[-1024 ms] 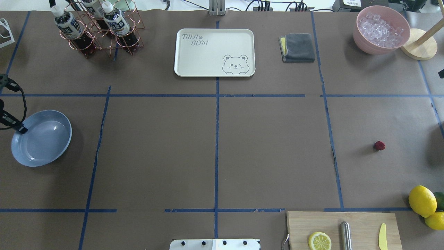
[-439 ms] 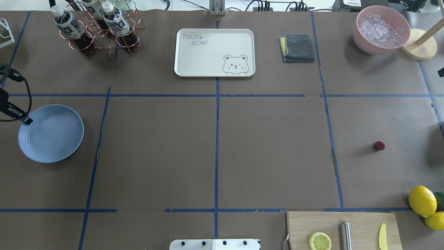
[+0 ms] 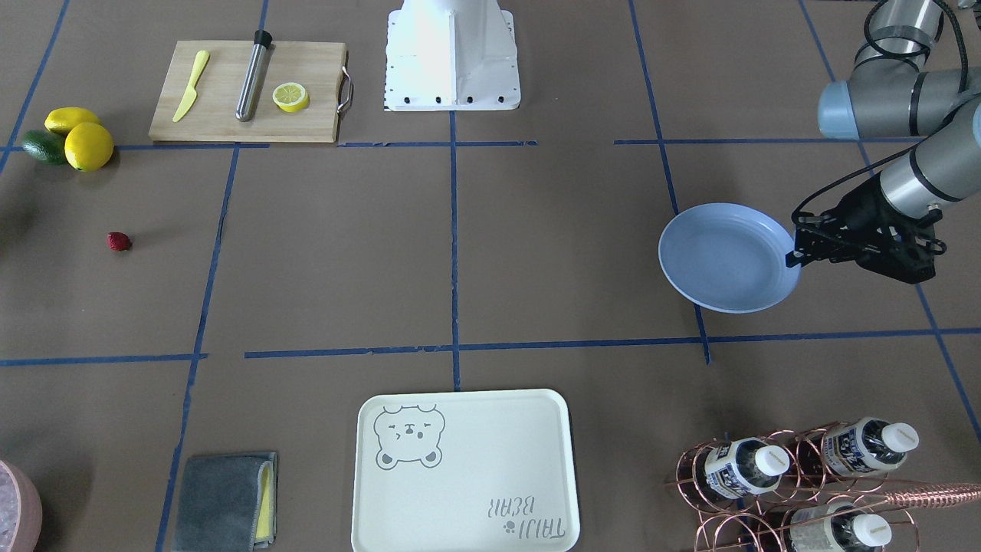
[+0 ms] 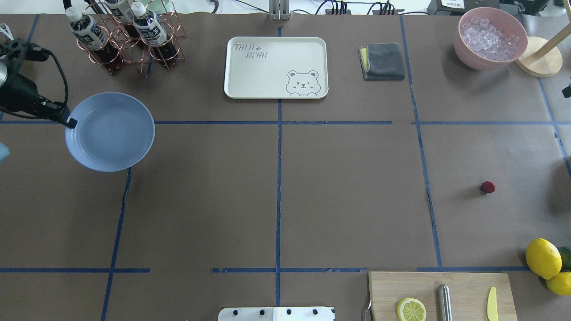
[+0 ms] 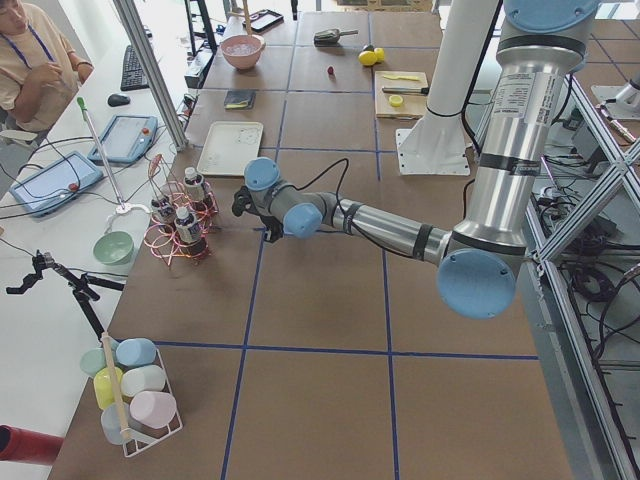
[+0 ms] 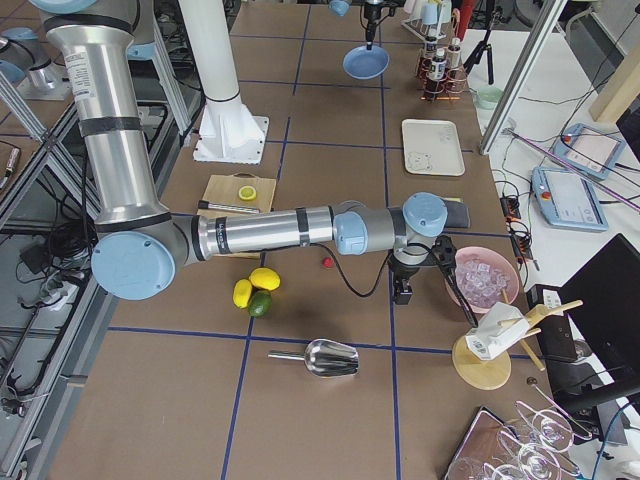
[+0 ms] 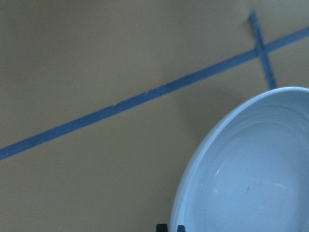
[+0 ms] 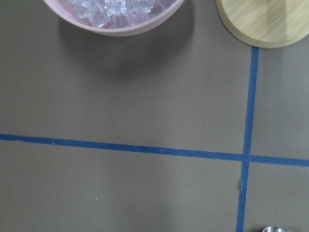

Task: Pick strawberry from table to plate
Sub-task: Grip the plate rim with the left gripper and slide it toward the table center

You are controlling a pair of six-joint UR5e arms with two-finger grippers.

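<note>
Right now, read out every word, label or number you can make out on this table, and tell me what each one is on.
"TAIJI BEAR": printed on the cream tray, with a paw mark between the words and a bear drawing in the opposite corner.
Labels on the bottles: there is print, but it is too small to read.
No other text on the table is readable.

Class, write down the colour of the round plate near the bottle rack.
Pale, glossy blue. The plate shows best in the overhead exterior view.
</note>
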